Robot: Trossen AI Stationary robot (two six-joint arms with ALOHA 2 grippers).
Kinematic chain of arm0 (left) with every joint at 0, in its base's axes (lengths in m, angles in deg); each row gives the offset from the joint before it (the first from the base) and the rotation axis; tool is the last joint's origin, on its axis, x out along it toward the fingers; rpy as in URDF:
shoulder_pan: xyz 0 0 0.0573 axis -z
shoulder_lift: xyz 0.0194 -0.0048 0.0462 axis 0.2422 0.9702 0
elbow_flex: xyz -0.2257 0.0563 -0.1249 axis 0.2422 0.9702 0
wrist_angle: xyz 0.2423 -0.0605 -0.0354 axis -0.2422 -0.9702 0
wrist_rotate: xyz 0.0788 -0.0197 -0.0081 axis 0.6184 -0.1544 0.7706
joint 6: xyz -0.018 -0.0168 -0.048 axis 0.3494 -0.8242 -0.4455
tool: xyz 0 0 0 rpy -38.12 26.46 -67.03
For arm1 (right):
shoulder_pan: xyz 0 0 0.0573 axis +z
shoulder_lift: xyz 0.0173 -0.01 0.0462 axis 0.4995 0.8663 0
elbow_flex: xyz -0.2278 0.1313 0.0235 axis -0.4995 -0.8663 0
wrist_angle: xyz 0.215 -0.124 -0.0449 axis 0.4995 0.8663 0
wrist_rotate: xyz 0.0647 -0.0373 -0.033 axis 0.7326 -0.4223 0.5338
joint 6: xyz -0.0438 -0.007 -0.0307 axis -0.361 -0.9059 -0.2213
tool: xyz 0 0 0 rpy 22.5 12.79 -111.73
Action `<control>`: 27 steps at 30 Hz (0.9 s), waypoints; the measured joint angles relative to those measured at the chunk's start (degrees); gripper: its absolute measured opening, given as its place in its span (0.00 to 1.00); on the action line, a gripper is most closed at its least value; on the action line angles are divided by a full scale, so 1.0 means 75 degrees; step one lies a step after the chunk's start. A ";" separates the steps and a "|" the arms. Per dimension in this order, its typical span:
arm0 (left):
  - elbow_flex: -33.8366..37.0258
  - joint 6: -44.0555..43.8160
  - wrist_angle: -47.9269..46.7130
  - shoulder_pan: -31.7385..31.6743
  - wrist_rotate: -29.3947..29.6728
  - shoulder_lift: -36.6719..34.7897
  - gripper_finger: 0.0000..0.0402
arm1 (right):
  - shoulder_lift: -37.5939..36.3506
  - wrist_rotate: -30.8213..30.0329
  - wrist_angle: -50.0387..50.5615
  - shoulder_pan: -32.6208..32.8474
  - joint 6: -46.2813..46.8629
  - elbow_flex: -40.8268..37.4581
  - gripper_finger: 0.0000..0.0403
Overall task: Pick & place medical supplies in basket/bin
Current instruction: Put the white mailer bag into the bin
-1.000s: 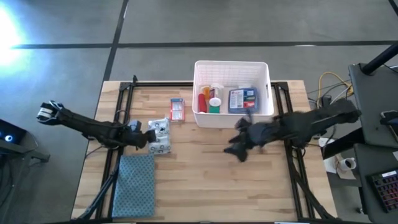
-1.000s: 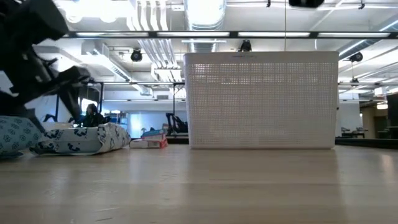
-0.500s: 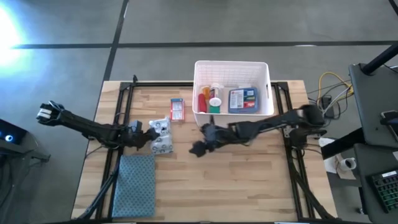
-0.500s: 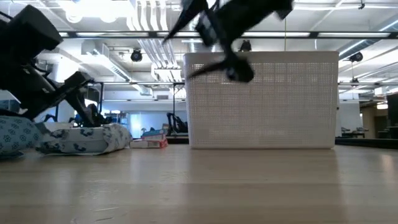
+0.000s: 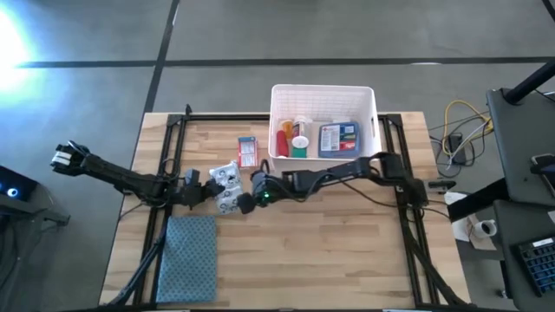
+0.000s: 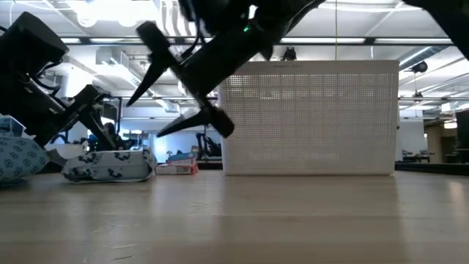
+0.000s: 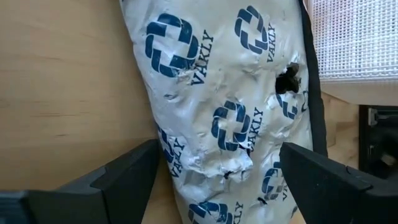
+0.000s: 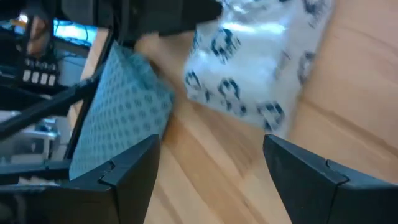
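A crinkled white packet (image 5: 227,188) with blue logos lies flat on the table, left of the white perforated basket (image 5: 323,87). My left gripper (image 5: 201,192) is open at the packet's left end, and in the left wrist view its fingers stand on either side of the packet (image 7: 230,124). My right gripper (image 5: 245,192) is open at the packet's right end, raised and tilted above the table (image 6: 150,81), with the packet (image 8: 255,68) just ahead of it. A red-white small box (image 5: 247,152) lies beside the basket. A red tube, orange vials and a blue packet lie in the basket. My left gripper has one finger (image 7: 124,180) on each side of the packet's near end (image 7: 186,180), coming tilted down from the table's left. Whether the fingers touch the packet, I cannot tell. The packet lies on the table.
The blue-grey folded cloth (image 5: 189,258) lies at the table's near left, left of the packet in the right wrist view (image 8: 118,118). The right arm stretches across the table just in front of the basket (image 6: 308,117). Bare wood shows at the near right.
My right arm has swept from the table's right side toward the left, past the front of the basket, and its open gripper has arrived at the packet's right end.
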 joint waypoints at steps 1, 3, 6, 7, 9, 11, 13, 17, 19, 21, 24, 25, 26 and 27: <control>0.0005 0.0000 0.0000 0.0000 0.0005 0.0003 0.78 | 0.0180 -0.0004 -0.0001 -0.0031 0.0057 0.0156 0.67; 0.0006 -0.0001 0.0023 0.0000 0.0017 0.0016 0.78 | 0.0536 -0.0008 0.0055 -0.0102 0.0097 0.0441 0.65; 0.0015 -0.0002 0.0105 0.0000 0.0073 0.0010 0.78 | 0.0933 -0.0070 0.0257 -0.0190 0.0048 0.0800 0.62; 0.0015 -0.0005 0.0122 0.0000 0.0082 0.0018 0.78 | 0.1001 -0.0113 0.0302 -0.0225 0.0042 0.0908 0.61; 0.0015 -0.0008 0.0135 0.0005 0.0112 0.0053 0.78 | 0.1062 -0.0251 0.0397 -0.0251 0.0009 0.0996 0.59; 0.0013 -0.0006 0.0144 0.0006 0.0125 0.0074 0.78 | 0.1048 -0.0418 0.0397 -0.0270 -0.0047 0.1012 0.58; 0.0015 -0.0006 0.0156 0.0006 0.0140 0.0115 0.78 | 0.0962 -0.0703 0.0405 -0.0281 -0.0169 0.1003 0.57; 0.0067 -0.0023 0.0239 0.0009 0.0334 0.0127 0.78 | 0.0777 -0.1128 0.0405 -0.0365 -0.0358 0.1015 0.57; 0.0144 -0.0014 0.0379 0.0006 0.0517 0.0130 0.78 | 0.0867 -0.1047 0.0431 -0.0458 -0.0294 0.1012 0.57; 0.0225 0.0037 0.0675 0.0000 0.0660 0.0142 0.78 | 0.1025 -0.0731 0.0462 -0.0554 -0.0145 0.0996 0.57; 0.0256 0.0066 0.0810 -0.0021 0.0710 0.0337 0.78 | 0.1282 -0.0408 0.0396 -0.0601 0.0030 0.0991 0.57; 0.0252 0.0063 0.0812 -0.0023 0.0709 0.0446 0.78 | 0.1325 -0.0374 0.0353 -0.0604 0.0090 0.0991 0.57; 0.0232 0.0061 0.0850 -0.0023 0.0726 0.0561 0.78 | 0.1372 -0.0323 0.0336 -0.0596 0.0126 0.1007 0.57; 0.0219 0.0063 0.0932 -0.0025 0.0747 0.0664 0.78 | 0.1420 -0.0253 0.0315 -0.0595 0.0164 0.1027 0.57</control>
